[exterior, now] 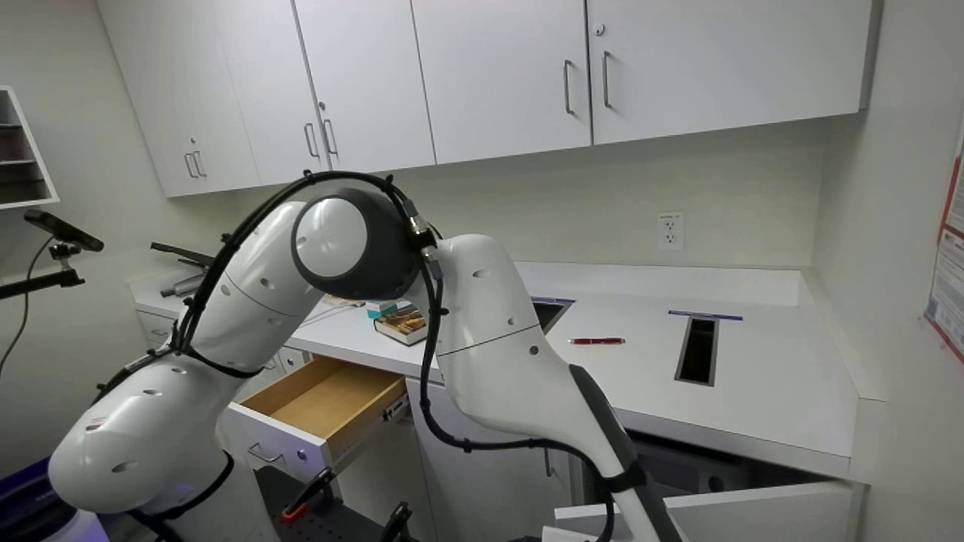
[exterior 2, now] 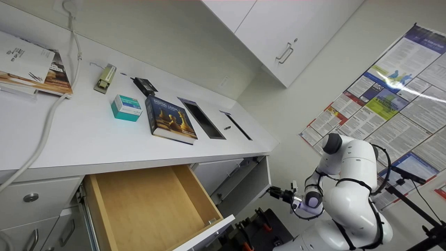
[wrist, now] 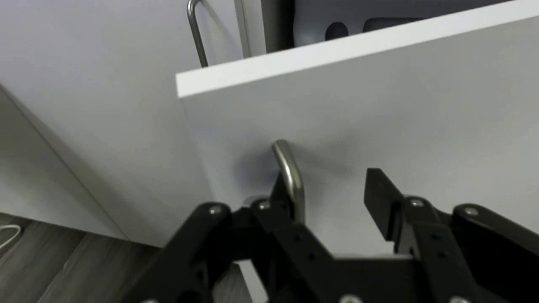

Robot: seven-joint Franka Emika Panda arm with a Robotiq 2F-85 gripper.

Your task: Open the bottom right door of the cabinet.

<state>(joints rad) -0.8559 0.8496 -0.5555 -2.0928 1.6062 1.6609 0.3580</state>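
The bottom right door (exterior: 761, 512) of the white cabinet (exterior: 783, 399) stands ajar, with a dark interior showing above its top edge. It also shows swung out in an exterior view (exterior 2: 249, 193) and fills much of the wrist view (wrist: 400, 118). Its silver bar handle (wrist: 290, 176) lies between the fingers of my gripper (wrist: 328, 183), close against the left finger, which reaches partly behind it. The right finger is well apart from the handle. The gripper is open; it also shows at the door in an exterior view (exterior 2: 273, 191). The handle's lower part is hidden.
The twin door (wrist: 109, 109) beside it is closed. A wooden drawer (exterior 2: 150, 209) stands pulled out to the left. A book (exterior 2: 170, 120) and a red pen (exterior: 597, 341) lie on the countertop. A black base with clamps (exterior 2: 268, 226) stands near the arm. A wall adjoins on the right.
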